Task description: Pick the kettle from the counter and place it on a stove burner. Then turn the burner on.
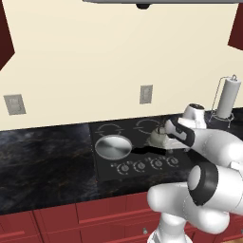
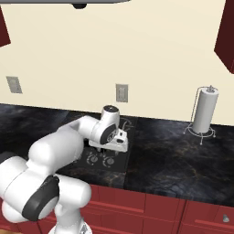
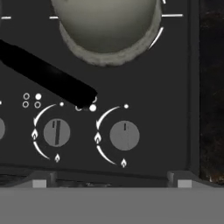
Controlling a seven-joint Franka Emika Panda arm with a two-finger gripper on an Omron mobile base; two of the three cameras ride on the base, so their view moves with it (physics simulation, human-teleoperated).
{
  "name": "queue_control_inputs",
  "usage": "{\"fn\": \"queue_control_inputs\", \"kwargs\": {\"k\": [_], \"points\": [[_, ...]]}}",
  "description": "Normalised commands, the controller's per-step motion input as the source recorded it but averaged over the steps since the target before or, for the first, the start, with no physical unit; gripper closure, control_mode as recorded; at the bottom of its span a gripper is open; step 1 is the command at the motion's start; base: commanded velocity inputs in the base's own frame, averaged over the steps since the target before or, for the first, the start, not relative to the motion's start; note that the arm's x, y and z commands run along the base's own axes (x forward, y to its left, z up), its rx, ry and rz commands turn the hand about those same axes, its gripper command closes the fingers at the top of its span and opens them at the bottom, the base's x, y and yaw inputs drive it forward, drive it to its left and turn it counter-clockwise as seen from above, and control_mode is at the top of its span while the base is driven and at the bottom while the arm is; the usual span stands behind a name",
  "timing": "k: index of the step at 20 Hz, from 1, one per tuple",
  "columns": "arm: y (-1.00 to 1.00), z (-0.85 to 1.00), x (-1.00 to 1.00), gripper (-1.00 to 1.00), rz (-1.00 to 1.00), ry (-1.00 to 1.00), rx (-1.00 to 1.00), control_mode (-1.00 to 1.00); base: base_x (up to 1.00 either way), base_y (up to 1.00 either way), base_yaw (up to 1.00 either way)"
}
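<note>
Hand view: claw (image 3: 111, 183) wide open, empty.

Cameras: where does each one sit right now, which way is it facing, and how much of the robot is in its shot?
Left base view: behind the arm's left, looking down at the cooktop; pan, kettle; arm at lower right.
Right base view: behind the arm's right, same counter; arm at lower left, paper towel holder beyond.
Hand view: looks down along the open gripper at two knobs and the kettle's underside edge.
Shared: kettle and knobs appear in left base and hand views.
</note>
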Motion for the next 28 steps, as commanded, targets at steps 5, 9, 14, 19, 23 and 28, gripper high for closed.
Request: {"fn": "queue_control_inputs", "kwargs": {"k": [5,9,14,19,23,28], "points": [[0.00,-0.28,-0.17,-1.00,0.14,-0.04,-0.04,-1.00,0.00,0.00,0.00],[0.00,-0.01,0.00,-1.00,0.02,-0.06,0.00,-1.00,0.00,0.00,0.00],[0.00,-0.15,0.00,-1.00,0.02,-0.06,0.00,-1.00,0.00,0.00,0.00],[0.00,-0.20,0.00,-1.00,0.03,0.00,0.00,-1.00,0.00,0.00,0.00],[0.00,-0.14,0.00,-1.00,0.00,-0.01,0.00,-1.00,0.00,0.00,0.00],[-0.01,-0.07,0.05,-1.00,0.00,0.00,0.00,-1.00,0.00,0.00,0.00]]}}
